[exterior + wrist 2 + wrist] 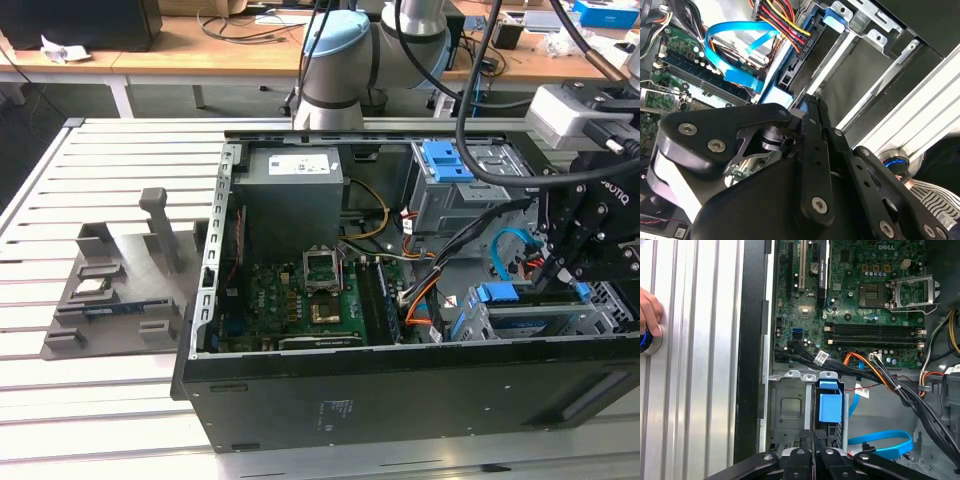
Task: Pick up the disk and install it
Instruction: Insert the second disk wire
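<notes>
- Install step: the gripper point(812, 447) is closed on the disk's point(830, 407) edge, standing in its bay point(787, 410).
- Next calls for opening the gripper to release the disk.

The exterior view is looking down from above and to one side, taking in the whole open computer case point(400, 300) on the slatted counter point(110, 400). Both wrist views are sitting close over the case's drive bay point(805, 410), one facing the motherboard point(865, 305), the other looking past the black gripper point(810, 107) linkage.
</notes>
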Controlling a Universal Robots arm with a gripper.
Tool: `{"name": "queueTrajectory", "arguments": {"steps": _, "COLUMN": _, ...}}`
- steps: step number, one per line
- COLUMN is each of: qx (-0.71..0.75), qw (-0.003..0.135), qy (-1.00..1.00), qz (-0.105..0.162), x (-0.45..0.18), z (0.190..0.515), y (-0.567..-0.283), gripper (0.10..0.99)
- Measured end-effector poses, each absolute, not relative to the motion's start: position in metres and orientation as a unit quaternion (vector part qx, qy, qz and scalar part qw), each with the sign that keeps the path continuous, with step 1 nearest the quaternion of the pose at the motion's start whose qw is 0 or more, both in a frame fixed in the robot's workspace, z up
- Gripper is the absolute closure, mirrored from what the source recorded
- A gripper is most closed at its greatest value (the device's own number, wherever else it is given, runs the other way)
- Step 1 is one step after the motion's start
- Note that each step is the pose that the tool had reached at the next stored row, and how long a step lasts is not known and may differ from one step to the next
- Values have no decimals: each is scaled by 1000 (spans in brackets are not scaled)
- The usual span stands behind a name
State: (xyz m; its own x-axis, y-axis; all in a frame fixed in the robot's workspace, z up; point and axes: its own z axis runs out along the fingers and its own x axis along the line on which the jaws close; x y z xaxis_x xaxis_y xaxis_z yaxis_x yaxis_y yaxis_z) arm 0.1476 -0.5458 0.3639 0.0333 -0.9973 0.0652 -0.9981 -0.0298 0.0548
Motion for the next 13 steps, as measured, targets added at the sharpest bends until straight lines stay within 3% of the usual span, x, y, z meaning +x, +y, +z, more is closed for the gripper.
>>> {"name": "queueTrajectory", "arguments": {"steps": 5, "qx": 718, "qw": 42, "qy": -695, "qz": 4, "x": 148, "z": 364, "y": -546, "gripper": 733}}
{"name": "queueTrajectory", "arguments": {"steps": 13, "qx": 718, "qw": 41, "qy": -695, "qz": 6, "x": 145, "z": 380, "y": -522, "gripper": 733}}
